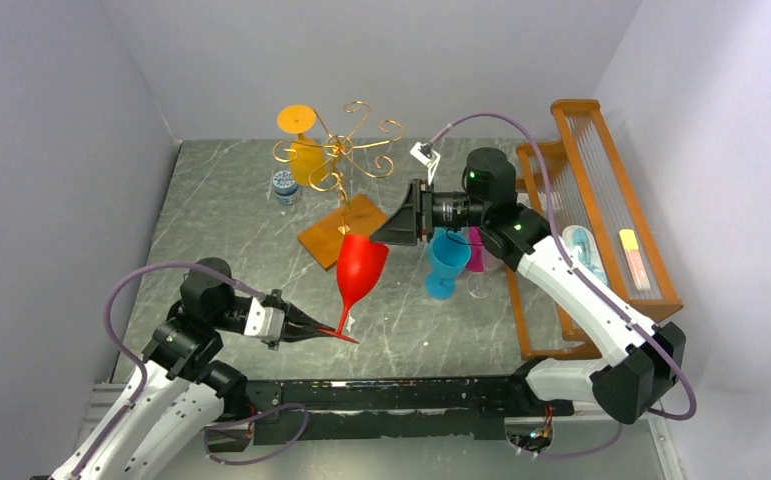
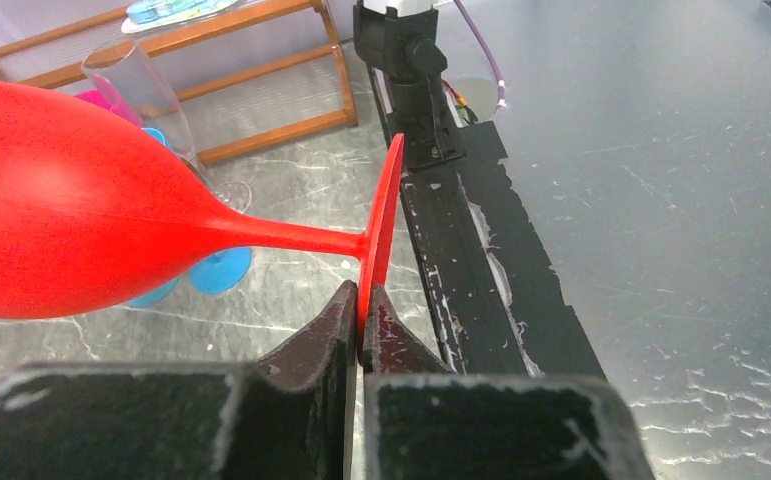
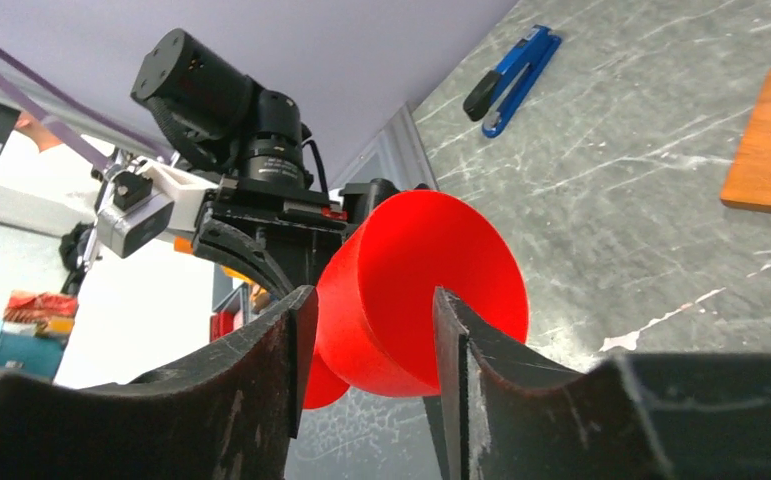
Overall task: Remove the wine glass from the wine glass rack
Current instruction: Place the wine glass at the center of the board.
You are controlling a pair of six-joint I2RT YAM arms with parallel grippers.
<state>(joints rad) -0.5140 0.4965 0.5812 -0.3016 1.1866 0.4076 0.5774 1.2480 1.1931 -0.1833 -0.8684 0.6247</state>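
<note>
A red wine glass (image 1: 361,265) hangs tilted above the table in front of the gold wire wine glass rack (image 1: 349,150), clear of its wooden base (image 1: 341,232). My left gripper (image 1: 339,335) is shut on the edge of the glass's round foot (image 2: 386,215), fingertips pinching it (image 2: 361,300). My right gripper (image 1: 375,238) is open at the bowl's rim. In the right wrist view the jaws (image 3: 366,300) straddle the wall of the red bowl (image 3: 411,270) with gaps showing. An orange wine glass (image 1: 306,150) hangs upside down on the rack.
A blue glass (image 1: 446,262), a pink glass (image 1: 476,250) and a clear glass (image 2: 146,85) stand right of the red one. An orange wooden frame (image 1: 601,200) fills the right side. A small blue-white jar (image 1: 285,186) sits by the rack. A blue tool (image 3: 511,65) lies on the table.
</note>
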